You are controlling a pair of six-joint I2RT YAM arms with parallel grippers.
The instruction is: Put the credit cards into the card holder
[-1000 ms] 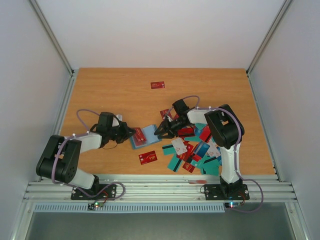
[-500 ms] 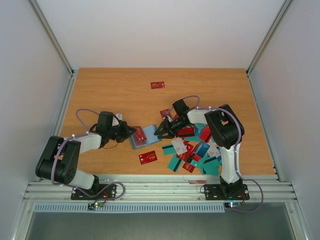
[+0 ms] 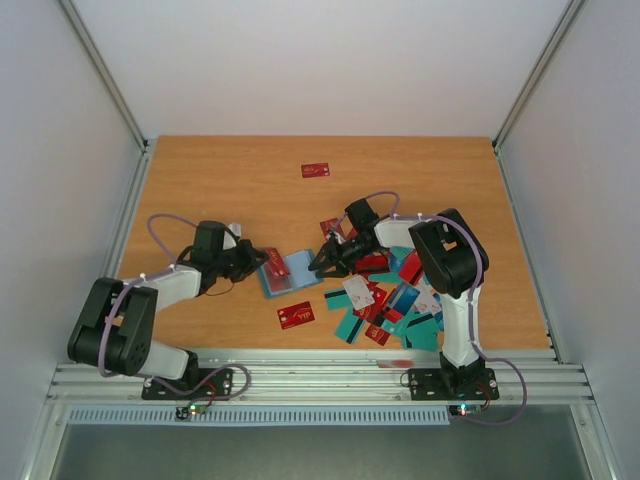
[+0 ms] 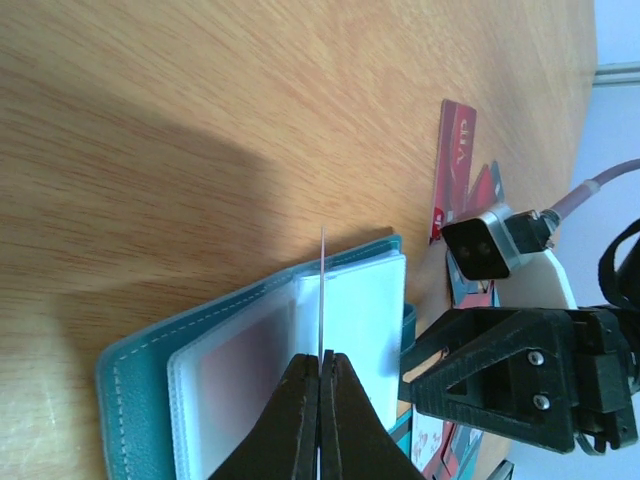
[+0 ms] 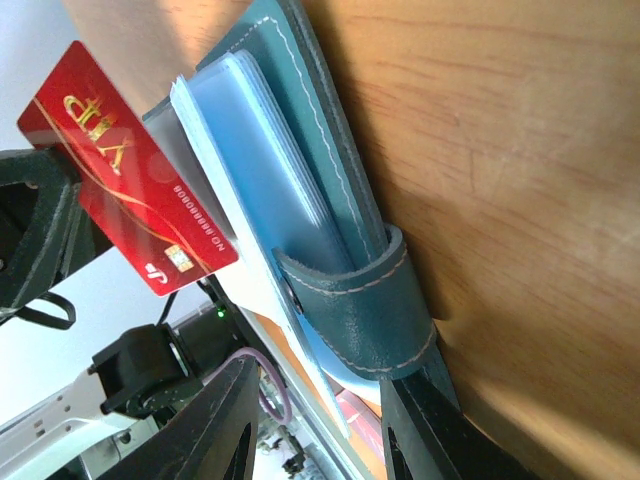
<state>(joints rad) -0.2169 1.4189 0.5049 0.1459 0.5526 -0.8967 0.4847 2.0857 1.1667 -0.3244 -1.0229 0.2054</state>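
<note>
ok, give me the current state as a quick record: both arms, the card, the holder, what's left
left gripper: shut on red card, held edge-on above the card holder
right gripper: at the holder's strap, fingers astride it; grip unclear
card holder: open on table, clear sleeves facing up
red card: appears not yet inserted
loose cards: pile by the right arm
lone red card: far side, apart

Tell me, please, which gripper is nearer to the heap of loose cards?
Right. The right gripper is just left of the heap; the left gripper, holding a red card, is farther left, across the card holder.
</note>
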